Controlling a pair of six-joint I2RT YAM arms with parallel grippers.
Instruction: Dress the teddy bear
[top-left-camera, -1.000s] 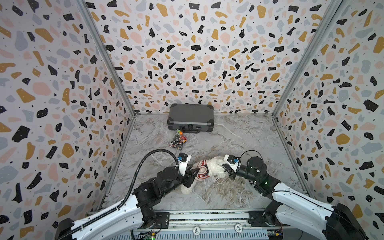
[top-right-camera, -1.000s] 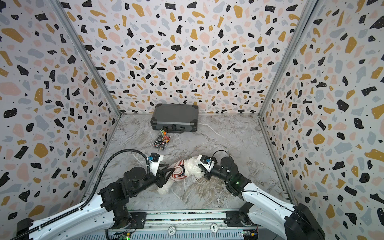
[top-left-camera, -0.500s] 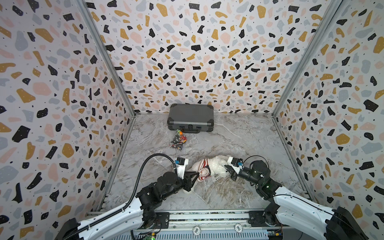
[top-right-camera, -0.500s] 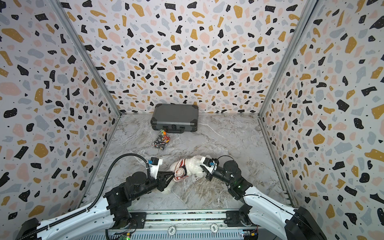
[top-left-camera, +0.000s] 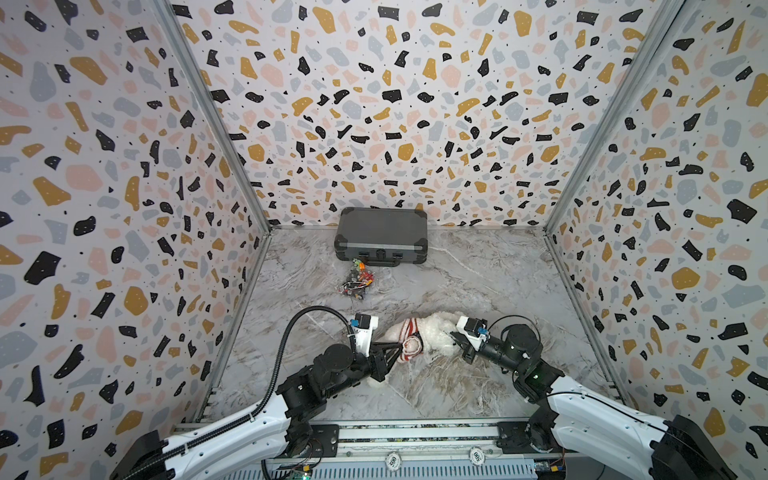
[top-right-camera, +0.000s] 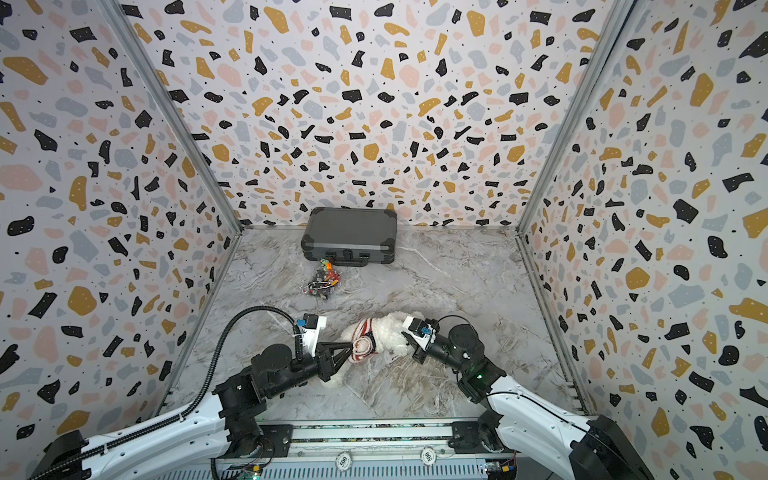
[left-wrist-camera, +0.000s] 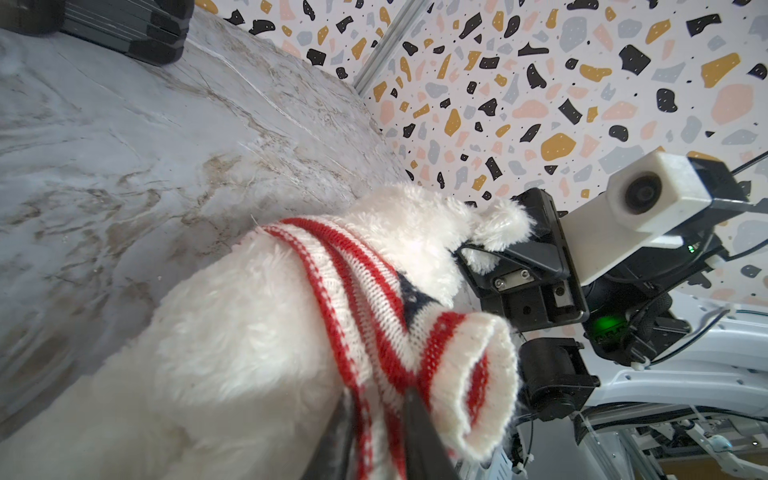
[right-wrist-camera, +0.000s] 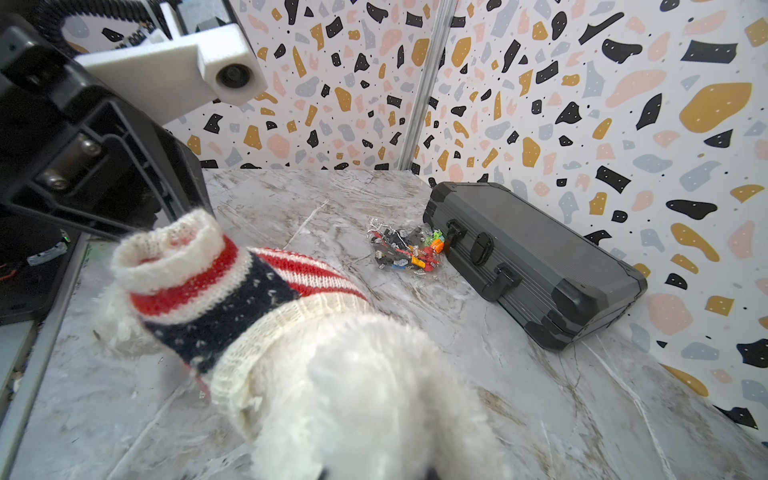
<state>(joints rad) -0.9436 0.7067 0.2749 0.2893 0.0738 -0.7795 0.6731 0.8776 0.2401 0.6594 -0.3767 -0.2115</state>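
The teddy bear, fluffy and white, is held up above the marble floor between both arms. A red-and-white striped sweater with a navy patch is bunched round its body. My left gripper is shut on the sweater's knit beside the rolled cuff. In the left wrist view the sweater sits between my left gripper's dark fingers. My right gripper is shut on the bear's fur. In the right wrist view the teddy bear fills the space at my right gripper.
A dark grey hard case lies at the back wall. A clear bag of small coloured parts sits just in front of it. Terrazzo walls close off three sides, and a metal rail runs along the front.
My left gripper's jaws have narrowed onto the sweater and the arm has dropped lower. The right gripper has kept its hold on the bear, which has shifted slightly.
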